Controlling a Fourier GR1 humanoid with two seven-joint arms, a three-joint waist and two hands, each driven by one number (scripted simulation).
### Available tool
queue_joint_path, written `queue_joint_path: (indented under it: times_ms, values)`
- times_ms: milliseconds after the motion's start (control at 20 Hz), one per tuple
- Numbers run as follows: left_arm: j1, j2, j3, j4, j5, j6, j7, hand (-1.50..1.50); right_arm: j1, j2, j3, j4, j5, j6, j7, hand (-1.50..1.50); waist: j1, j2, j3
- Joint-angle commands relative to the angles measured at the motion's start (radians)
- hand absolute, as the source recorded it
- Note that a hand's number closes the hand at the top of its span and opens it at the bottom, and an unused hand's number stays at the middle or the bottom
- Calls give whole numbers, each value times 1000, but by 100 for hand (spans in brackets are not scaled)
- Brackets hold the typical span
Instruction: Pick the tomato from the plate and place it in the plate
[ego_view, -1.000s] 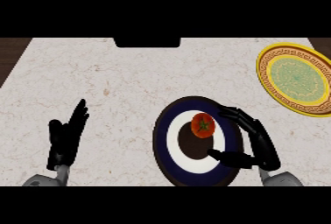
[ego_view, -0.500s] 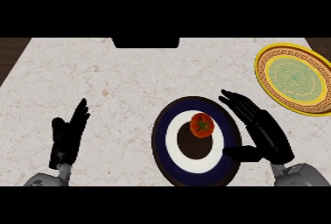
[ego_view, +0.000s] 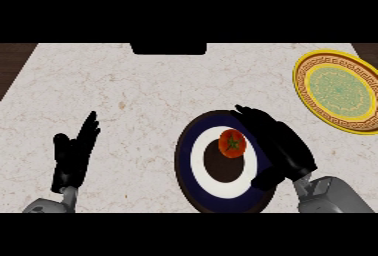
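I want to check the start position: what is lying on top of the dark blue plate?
A red tomato lies on the dark blue plate, in its white ring. The right hand covers the plate's right rim, so that part cannot be seen.

The counter (ego_view: 148, 95) has a pale, speckled stone-like top, with dark wood showing past its left and right far corners; a dark blue plate (ego_view: 193, 192) with a white ring and dark centre lies on it near the front; a yellow plate (ego_view: 304, 82) with a green centre lies at the far right, well apart.
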Motion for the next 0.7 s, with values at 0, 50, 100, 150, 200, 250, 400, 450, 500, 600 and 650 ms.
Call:
queue_joint_path:
  times_ms: [0, 50, 100, 150, 200, 250, 400, 450, 500, 600, 650]
  values:
    - [24, 6, 28, -35, -10, -21, 16, 0, -101, 93, -18, 111, 23, 91, 62, -150, 5, 2, 1]
    - [1, -12, 43, 28, -20, -38, -23, 0, -93, 97, -25, 97, 44, 107, 80, -150, 0, 2, 1]
    - [-17, -32, 41, -18, -39, -14, 58, 0, -11, 78, -46, 45, 40, 108, 38, -150, -4, 1, 1]
    - [13, -79, 13, 60, -57, -10, -50, 0, -11, 111, 17, 35, 85, 105, 92, -150, -4, 2, 1]
    - [32, -65, 26, 15, -64, -27, -15, 0, -61, 111, -67, 125, 67, 124, 17, -150, -1, 2, 1]
    - [67, -57, 39, 10, -64, -51, -53, 0, -56, 128, -62, 35, 69, 179, 84, -150, -1, 1, 1]
    - [-4, -108, 50, 97, -83, -60, -56, 0, -44, 195, -24, 111, 140, 138, 58, -150, -3, 2, 1]
    - [55, -69, 59, -50, -109, -54, 34, 0, 0, 148, -81, 88, 141, 155, -17, -150, -2, 1, 1]
    - [17, -98, 81, 14, -100, -67, 11, 0, -11, 161, -93, 137, 151, 149, -54, -150, -2, 2, 1]
    - [16, -89, 70, -51, -129, -44, 90, 0, -42, 130, -140, 164, 137, 186, -91, -150, -1, 2, 1]
    - [66, -114, 63, -57, -147, -43, 32, 0, -65, 176, -143, 194, 159, 189, -75, -150, 0, 2, 1]
